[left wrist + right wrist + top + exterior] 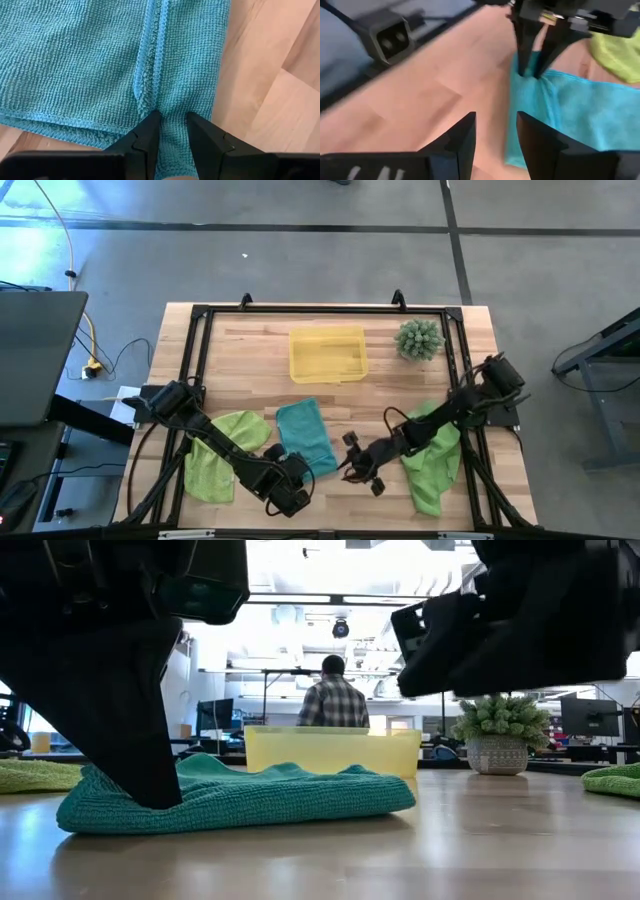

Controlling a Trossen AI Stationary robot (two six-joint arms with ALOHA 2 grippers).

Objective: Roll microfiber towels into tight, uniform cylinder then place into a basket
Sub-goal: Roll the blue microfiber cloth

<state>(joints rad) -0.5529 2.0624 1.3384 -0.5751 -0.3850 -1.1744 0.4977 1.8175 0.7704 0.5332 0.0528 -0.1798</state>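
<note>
Left hand [172, 125] pinches near edge of teal towel [305, 435], mid-bench, long axis running toward yellow basket [327, 354]; right hand [495, 132] just beside its right edge, fingers parted, empty

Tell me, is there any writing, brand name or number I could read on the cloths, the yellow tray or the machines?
None that can be read.
teal towel: plain weave, no tag or print showing.
yellow basket: no label visible.
right gripper: pale marks on its housing at the edge of the right wrist view, cut off and too blurred to read.
Screens in the room behind the table, low view: too small to read.
</note>
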